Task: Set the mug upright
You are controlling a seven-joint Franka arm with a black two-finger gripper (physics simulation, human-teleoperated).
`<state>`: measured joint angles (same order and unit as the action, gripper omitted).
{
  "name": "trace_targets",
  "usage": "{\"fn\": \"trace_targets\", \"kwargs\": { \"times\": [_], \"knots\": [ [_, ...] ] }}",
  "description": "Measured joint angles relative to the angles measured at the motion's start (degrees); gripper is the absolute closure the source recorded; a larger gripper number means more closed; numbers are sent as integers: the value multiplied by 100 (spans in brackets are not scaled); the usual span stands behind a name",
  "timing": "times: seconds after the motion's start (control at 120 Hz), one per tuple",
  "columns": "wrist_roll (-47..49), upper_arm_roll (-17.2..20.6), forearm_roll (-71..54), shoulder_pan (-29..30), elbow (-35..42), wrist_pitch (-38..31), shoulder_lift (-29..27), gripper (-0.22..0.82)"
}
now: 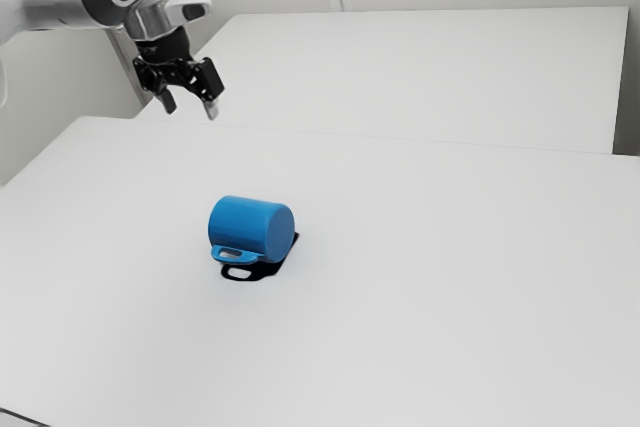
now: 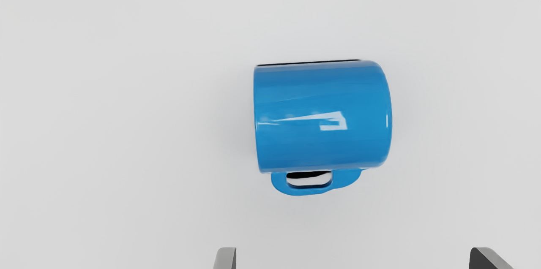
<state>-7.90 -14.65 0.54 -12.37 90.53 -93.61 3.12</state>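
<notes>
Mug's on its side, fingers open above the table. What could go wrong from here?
Judging from the pose:
1. The mug rests on its round wall, so an off-center touch might roll it.
2. The handle sticks out sideways; one of the open fingers could catch it on the way down.
3. A straight lift without a turn would probably put it back on its side.

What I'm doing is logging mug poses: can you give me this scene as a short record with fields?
mug: blue, lying on its side on the white table
base: facing the exterior view's right
handle: sticking out sideways
gripper: open, raised above the table, not touching the mug
task state: mug not yet upright
</notes>
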Motion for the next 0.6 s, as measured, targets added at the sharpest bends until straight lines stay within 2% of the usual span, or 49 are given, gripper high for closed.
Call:
{"fn": "trace_targets", "kwargs": {
  "times": [0.258, 0.342, 0.408, 0.55, 0.6],
  "knots": [
    [-427, -65, 400, -59, 237, -23, 47, 0],
    [-529, -10, 893, 150, 315, 75, 167, 0],
    [-637, 308, 1318, 765, 365, 152, 305, 1],
    [-894, 1502, 1969, 2319, 419, 319, 524, 1],
    [-989, 1735, 2131, 2647, 417, 367, 625, 1]
  ]
}}
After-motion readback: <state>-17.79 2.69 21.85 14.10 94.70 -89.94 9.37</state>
